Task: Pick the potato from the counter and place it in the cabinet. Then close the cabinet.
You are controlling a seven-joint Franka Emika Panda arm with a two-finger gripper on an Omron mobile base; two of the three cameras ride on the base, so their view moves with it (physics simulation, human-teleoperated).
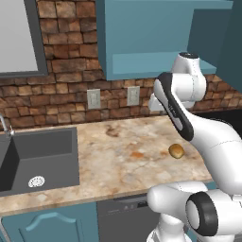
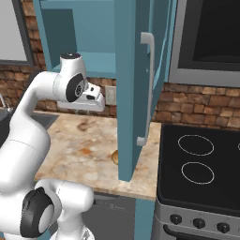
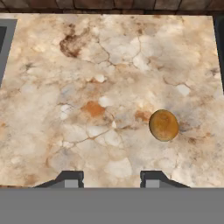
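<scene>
The potato (image 3: 163,125), a small golden-brown lump, lies on the marbled counter (image 3: 87,87), ahead of my open gripper (image 3: 110,179) and a little right of it. Nothing is between the fingertips (image 3: 70,179), which hang well above the stone. From the left base the potato (image 1: 177,151) sits near the counter's (image 1: 118,151) right end, below my arm. The teal wall cabinet (image 1: 142,38) hangs above with its door (image 2: 133,89) swung open, silver handle (image 2: 149,89) facing out. The door's lower edge hides most of the potato (image 2: 114,157).
A dark grey sink basin (image 1: 38,160) is set in the counter's left part. A black stovetop (image 2: 201,164) adjoins the counter on the right, under a microwave (image 2: 211,37). A brick wall with two outlets (image 1: 113,97) backs the counter.
</scene>
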